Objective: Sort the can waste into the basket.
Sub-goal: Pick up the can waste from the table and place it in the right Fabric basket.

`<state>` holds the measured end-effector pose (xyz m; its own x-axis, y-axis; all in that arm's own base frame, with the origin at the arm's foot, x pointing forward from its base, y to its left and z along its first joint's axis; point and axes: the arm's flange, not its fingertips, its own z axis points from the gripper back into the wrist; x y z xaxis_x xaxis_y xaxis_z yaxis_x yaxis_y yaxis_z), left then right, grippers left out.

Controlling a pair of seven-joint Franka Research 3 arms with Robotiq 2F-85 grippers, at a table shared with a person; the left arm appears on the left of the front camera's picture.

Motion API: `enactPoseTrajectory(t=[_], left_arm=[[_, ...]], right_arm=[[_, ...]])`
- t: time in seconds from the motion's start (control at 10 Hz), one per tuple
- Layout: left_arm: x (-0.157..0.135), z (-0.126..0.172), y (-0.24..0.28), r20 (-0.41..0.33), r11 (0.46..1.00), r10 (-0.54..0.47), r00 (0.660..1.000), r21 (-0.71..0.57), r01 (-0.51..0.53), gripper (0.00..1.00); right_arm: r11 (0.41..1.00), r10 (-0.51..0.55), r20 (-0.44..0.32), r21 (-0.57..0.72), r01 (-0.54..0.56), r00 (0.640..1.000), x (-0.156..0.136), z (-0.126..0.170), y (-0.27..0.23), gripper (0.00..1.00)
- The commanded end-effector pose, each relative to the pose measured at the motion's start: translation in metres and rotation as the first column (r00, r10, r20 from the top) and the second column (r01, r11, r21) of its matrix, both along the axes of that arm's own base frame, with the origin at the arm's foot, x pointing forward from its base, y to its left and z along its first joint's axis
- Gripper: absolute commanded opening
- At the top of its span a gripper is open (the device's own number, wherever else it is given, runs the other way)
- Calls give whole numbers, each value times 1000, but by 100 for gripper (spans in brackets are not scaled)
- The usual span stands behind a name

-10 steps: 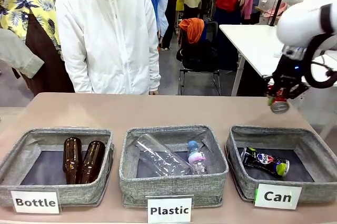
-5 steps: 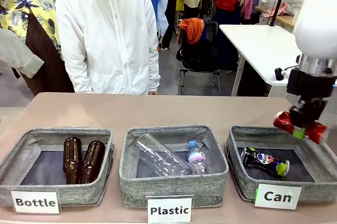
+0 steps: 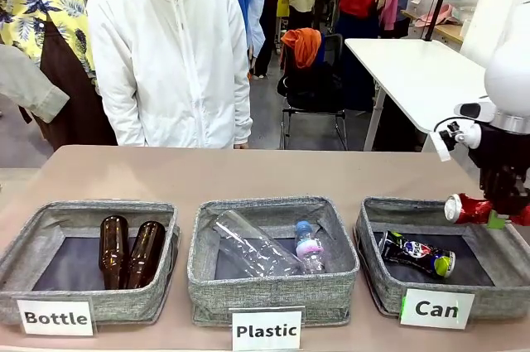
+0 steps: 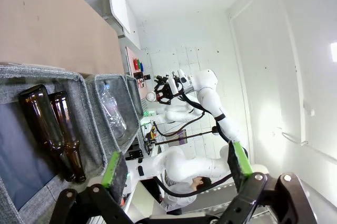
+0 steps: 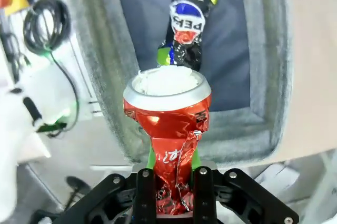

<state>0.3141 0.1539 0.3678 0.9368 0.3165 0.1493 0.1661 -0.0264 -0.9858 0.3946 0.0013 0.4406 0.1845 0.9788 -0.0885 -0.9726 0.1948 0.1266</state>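
My right gripper [image 3: 503, 218] is shut on a crushed red can [image 3: 466, 208] with a silver top, and holds it sideways above the far right rim of the grey basket [image 3: 383, 284] labelled "Can". In the right wrist view the red can [image 5: 168, 110] stands pinched between the fingers of the right gripper [image 5: 174, 187], over the near wall of the basket [image 5: 263, 76]. A dark crushed can [image 3: 416, 253] with blue, red and white print lies on the basket's dark floor, and the wrist view shows this dark can [image 5: 188, 21] beyond the red one. My left gripper [image 4: 176, 163] is open and holds nothing.
A grey bin labelled "Bottle" [image 3: 25, 265] holds two brown glass bottles [image 3: 128, 251]. The middle bin labelled "Plastic" [image 3: 273, 290] holds clear plastic bottles. A person in a white jacket [image 3: 170, 54] stands at the table's far edge. A white table [image 3: 414, 70] stands behind on the right.
My right gripper has carried the red can right and toward me, from behind the basket to above its far right rim. The can has turned so that its silver top points left.
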Motion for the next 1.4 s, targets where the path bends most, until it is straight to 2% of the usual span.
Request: enactPoseTrajectory(t=[0.0,0.1,0.2,0.3,0.4,0.5,0.6,0.7,0.9,1.0,1.1,1.2,1.3], left_arm=[[-3,4,-1,-4,1000,-6,1000,-13,6,100],[-3,4,-1,-4,1000,-6,1000,-13,6,100],[-3,4,-1,-4,1000,-6,1000,-13,6,100],[-3,4,-1,-4,1000,-6,1000,-13,6,100],[-3,4,-1,-4,1000,-6,1000,-13,6,100],[-3,4,-1,-4,1000,-6,1000,-13,6,100],[-3,4,-1,-4,1000,-6,1000,-13,6,100],[-3,4,-1,-4,1000,-6,1000,-13,6,100],[-3,4,-1,-4,1000,-6,1000,-13,6,100],[-3,4,-1,-4,1000,-6,1000,-13,6,100],[-3,4,-1,-4,1000,-6,1000,-13,6,100],[-3,4,-1,-4,1000,-6,1000,-13,6,100],[-3,4,-1,-4,1000,-6,1000,-13,6,100]], right_arm=[[990,90,-5,105,-89,996,-4,-5,-7,0],[989,86,15,117,-87,996,-5,-6,-6,0],[991,23,28,134,-27,999,-5,-8,-4,0],[987,39,41,154,-45,998,-3,-10,-4,84],[986,36,42,161,-43,998,-2,-10,-3,84],[986,42,49,161,-49,998,-2,-9,-3,100],[987,43,60,155,-52,997,-3,-8,-4,86],[987,35,65,154,-44,997,-4,-8,-5,100],[974,-7,7,226,5,1000,-7,-3,-7,100],[934,-144,-89,317,165,986,-9,4,-6,100],[781,-379,-295,406,474,877,-14,14,-4,100],[486,-610,-494,385,785,620,-14,21,-1,100],[200,-631,-691,293,935,352,-12,25,-6,100]])
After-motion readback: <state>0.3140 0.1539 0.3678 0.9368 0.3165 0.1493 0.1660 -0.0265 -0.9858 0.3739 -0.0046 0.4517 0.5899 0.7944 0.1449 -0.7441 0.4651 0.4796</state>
